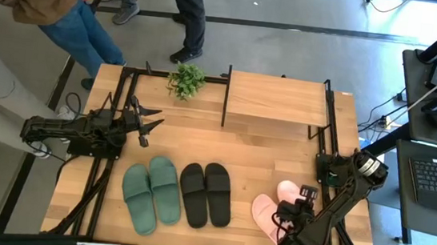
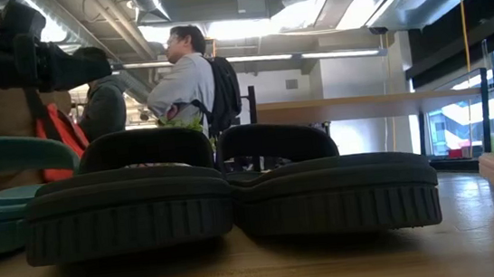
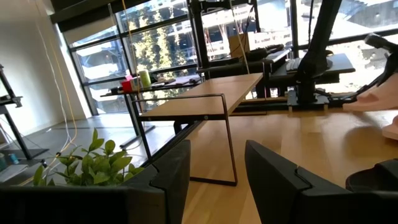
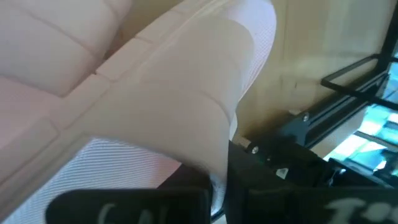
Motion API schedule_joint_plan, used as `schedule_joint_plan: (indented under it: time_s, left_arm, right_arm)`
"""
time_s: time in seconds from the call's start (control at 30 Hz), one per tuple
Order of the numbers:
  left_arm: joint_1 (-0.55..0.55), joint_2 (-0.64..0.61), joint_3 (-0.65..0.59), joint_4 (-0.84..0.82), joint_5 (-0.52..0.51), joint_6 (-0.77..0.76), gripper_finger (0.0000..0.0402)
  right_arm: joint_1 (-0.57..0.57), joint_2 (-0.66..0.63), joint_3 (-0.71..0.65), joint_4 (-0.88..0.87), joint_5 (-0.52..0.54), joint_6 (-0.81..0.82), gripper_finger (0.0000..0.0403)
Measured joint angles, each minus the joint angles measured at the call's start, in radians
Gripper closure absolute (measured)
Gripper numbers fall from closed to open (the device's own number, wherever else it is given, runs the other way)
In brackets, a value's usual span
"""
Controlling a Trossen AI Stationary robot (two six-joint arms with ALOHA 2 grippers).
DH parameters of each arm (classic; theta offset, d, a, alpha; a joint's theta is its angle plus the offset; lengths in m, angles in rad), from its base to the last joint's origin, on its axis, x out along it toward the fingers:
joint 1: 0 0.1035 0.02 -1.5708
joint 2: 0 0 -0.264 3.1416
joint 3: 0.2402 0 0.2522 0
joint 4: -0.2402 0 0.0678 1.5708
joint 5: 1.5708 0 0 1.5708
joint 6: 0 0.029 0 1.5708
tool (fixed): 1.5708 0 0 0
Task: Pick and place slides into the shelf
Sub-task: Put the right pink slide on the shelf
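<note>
The bench [image 1: 263, 155] is pale planked wood with a smooth, low sheen; the shelf [image 1: 277, 98] has a like wooden top on thin matt black metal rods. The pink slides [image 4: 155, 81] look soft matt foam, finely ribbed inside; the black slides [image 2: 235, 203] are matt with ridged sole edges.

Bare table [image 1: 263, 155] lies open between my slides and the shelf [image 1: 275, 97], while the small plant [image 1: 185, 80] crowds the shelf's left end and black frame rails [image 1: 325, 117] flank it.
</note>
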Motion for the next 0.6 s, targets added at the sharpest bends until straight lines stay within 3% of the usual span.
schedule_joint_plan:
  time_s: [0.23, 0.6]
  left_arm:
    - [0.0, 0.0, 0.0, 0.0, 0.0, 0.0, 0.0256]
    - [0.0, 0.0, 0.0, 0.0, 0.0, 0.0, 0.0256]
  right_arm:
    - [-0.017, -0.02, 0.046, -0.001, 0.101, 0.002, 0.039]
    - [-0.194, -0.022, 0.145, -0.001, 0.492, -0.185, 0.039]
